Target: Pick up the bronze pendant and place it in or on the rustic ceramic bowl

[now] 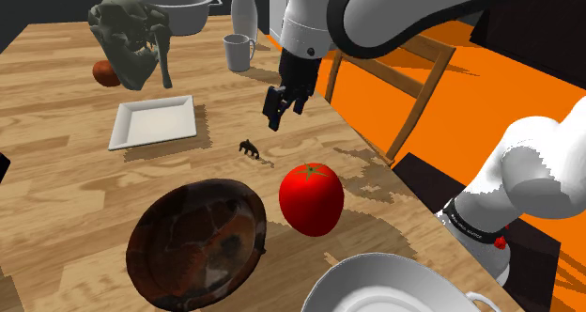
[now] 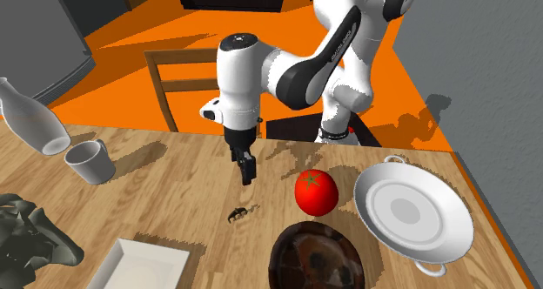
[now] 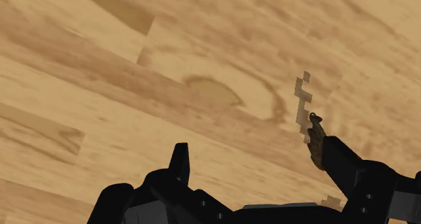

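Subject: bronze pendant (image 1: 249,150), a small dark figure-like charm lying flat on the bare wood.
Position: toward the middle of the worktop (image 1: 56,188), inward from the edge where the chair (image 1: 413,85) stands, between the white square plate (image 1: 153,122) and the tomato (image 1: 310,198).
Destination: brown glazed rustic bowl (image 1: 197,244), just beside the tomato and farther from the chair-side edge than the pendant.
End effector (image 1: 280,108): released, fingers apart with nothing between them; it hangs above the worktop, offset from the pendant toward the chair-side edge. In the wrist view the pendant sits at one fingertip, not between the two.
Handling (judged): light, stiff, thin and irregular; likely to skid or twist on the smooth wood.
Grasp site (judged): across the narrow body, fingers lowered almost to the wood.
Risk (judged): pinching an edge and flicking it away.
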{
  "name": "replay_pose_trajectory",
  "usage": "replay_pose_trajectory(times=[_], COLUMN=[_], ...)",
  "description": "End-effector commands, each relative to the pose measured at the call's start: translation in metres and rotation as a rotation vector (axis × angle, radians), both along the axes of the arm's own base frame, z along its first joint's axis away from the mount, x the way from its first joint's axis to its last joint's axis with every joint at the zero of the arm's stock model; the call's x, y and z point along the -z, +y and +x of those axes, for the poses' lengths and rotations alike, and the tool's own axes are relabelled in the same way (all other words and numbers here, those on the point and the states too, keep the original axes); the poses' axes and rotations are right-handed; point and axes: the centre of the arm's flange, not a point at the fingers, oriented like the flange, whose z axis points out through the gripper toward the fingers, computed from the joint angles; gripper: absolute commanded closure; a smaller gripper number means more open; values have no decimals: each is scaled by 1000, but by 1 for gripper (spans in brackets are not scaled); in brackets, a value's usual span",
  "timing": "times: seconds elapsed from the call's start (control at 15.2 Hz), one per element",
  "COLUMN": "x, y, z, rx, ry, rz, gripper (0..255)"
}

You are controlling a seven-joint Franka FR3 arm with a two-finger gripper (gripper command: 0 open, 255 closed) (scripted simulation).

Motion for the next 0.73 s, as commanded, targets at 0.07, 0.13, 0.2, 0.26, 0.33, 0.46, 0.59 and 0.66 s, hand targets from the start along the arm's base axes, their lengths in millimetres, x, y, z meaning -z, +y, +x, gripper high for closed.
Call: replay_pose_trajectory(times=[0.07,0.13,0.2,0.26,0.33,0.46,0.59,0.66], x=[11,15,20,24,25,36,46,51], y=[35,46,58,70,74,75,77,77], z=[8,10,12,14,15,16,17,18], rx=[-40,-53,-66,-79,-84,-84,-84,-84], ry=[-14,-19,-23,-28,-29,-29,-29,-29], rz=[8,11,13,15,16,16,16,16], gripper=[0,0,0,0,0,0,0,0])
